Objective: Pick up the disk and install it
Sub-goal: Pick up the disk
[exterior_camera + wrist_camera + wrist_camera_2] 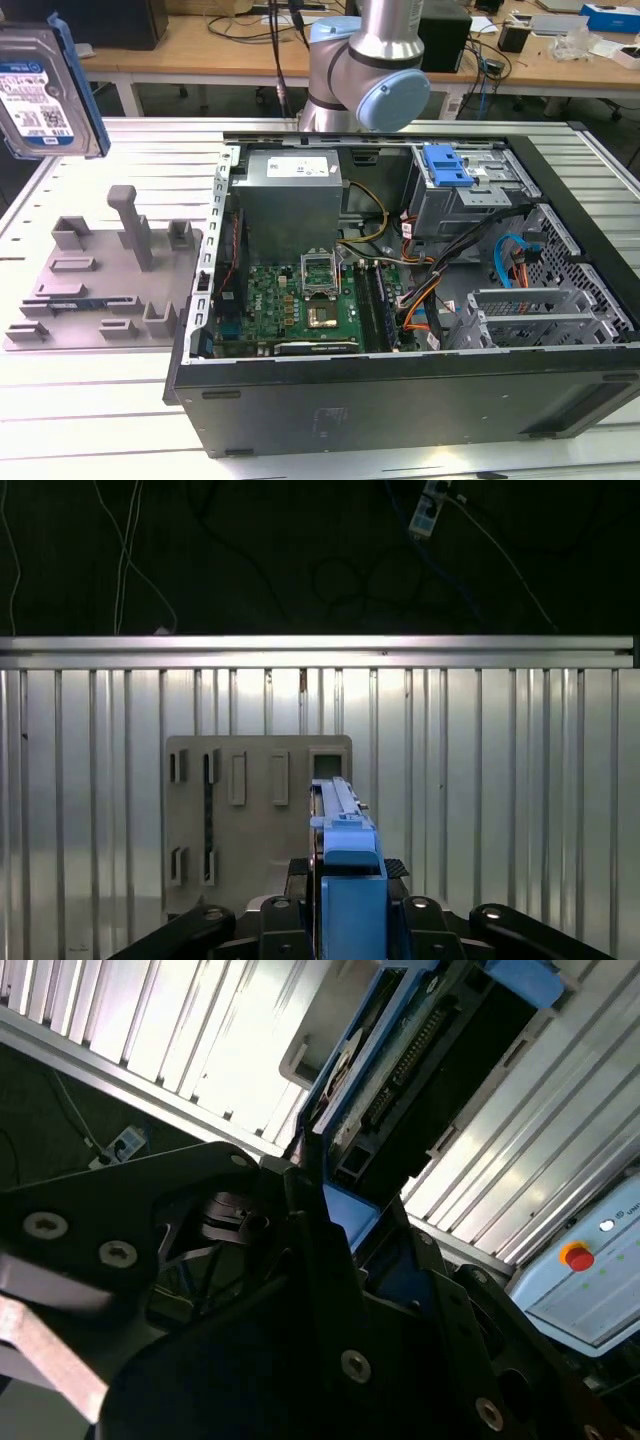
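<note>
The disk (42, 95), a silver drive with a blue-and-white label and a blue rail on its edge, hangs upright in the air at the exterior view's far left, above the grey fixture plate (100, 285). In the first wrist view the disk (345, 845) is edge-on, with the gripper (345, 885) shut on it from both sides. The second wrist view shows the disk's (420, 1070) connector end and blue frame sticking out past the black gripper (335, 1205).
An open computer case (400, 400) lies on the slatted metal table (120, 420), with a motherboard (300, 300), a power supply (290, 195) and a drive cage with a blue latch tab (447, 165). The fixture plate (255, 820) has upright posts. The arm's base (370, 60) stands behind the case.
</note>
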You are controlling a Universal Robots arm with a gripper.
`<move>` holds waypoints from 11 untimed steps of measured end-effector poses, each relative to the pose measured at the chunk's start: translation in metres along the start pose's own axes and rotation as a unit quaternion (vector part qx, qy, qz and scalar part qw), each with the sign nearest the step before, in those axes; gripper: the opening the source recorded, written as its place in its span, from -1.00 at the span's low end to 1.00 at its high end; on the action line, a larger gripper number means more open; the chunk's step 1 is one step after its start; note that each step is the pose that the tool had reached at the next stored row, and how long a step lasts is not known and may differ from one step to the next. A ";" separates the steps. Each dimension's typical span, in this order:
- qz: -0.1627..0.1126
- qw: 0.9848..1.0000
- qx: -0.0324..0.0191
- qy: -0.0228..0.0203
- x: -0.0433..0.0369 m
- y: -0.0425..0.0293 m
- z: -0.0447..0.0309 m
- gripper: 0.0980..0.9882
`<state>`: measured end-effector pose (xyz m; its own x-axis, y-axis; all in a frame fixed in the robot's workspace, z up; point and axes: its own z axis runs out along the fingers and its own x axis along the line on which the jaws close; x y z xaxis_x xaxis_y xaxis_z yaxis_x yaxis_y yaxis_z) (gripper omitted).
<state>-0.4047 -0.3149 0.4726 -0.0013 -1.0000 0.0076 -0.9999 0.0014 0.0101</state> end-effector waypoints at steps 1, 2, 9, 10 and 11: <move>0.000 1.000 0.000 0.000 0.0002 -0.0001 -0.0037 -0.40; 0.000 1.000 0.000 0.000 0.0003 -0.0001 -0.0044 -0.40; 0.000 1.000 0.000 0.000 0.0006 -0.0003 -0.0044 -0.40; 0.000 1.000 0.000 0.000 0.0010 -0.0011 -0.0047 -0.40; 0.000 1.000 0.000 0.000 0.0020 -0.0038 -0.0063 -0.40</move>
<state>-0.4008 -0.3169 0.4789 -0.0013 -1.0000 0.0078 -0.9999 0.0014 0.0105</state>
